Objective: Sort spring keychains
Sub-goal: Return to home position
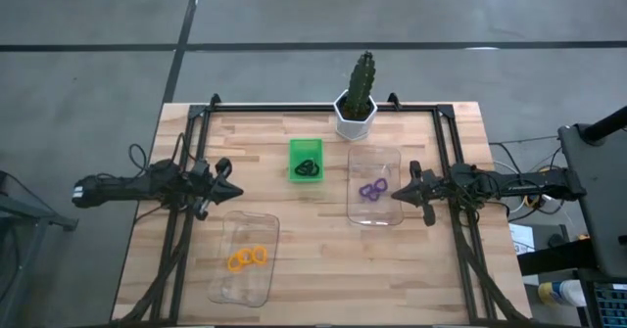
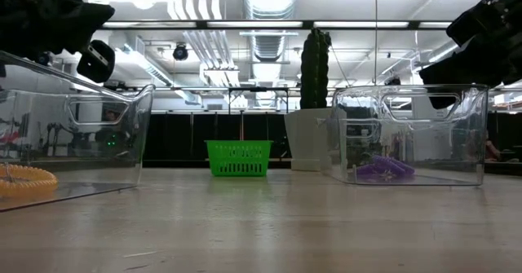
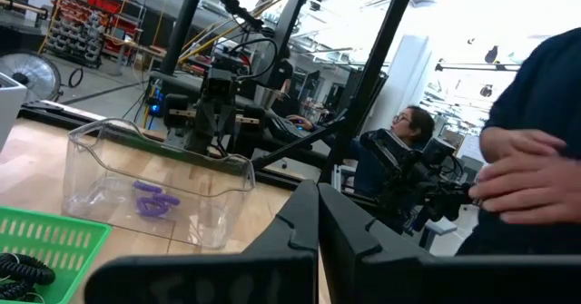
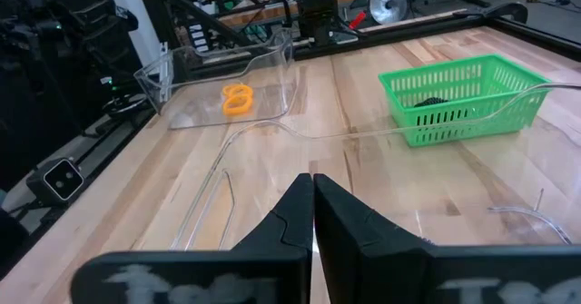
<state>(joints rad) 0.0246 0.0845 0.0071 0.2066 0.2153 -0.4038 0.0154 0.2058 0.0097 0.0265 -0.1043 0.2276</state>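
The orange spring keychains (image 1: pixel 247 258) lie on the floor of the clear box (image 1: pixel 243 259) near the table's near left; they also show in the right wrist view (image 4: pixel 237 99). Purple keychains (image 1: pixel 371 190) rest in the clear box (image 1: pixel 374 185) on the right, seen too in the left wrist view (image 3: pixel 154 200). Black keychains (image 1: pixel 308 167) sit in the green basket (image 1: pixel 305 159). My left gripper (image 1: pixel 235 192) hovers shut at the table's left, above the orange box's far end. My right gripper (image 1: pixel 396 194) hovers shut at the purple box's right wall.
A potted cactus in a white pot (image 1: pixel 356 108) stands at the table's far edge. Black frame rails (image 1: pixel 446 162) run along the table's sides. People sit in the room beyond the table (image 3: pixel 413 127); a hand (image 3: pixel 526 172) shows close by.
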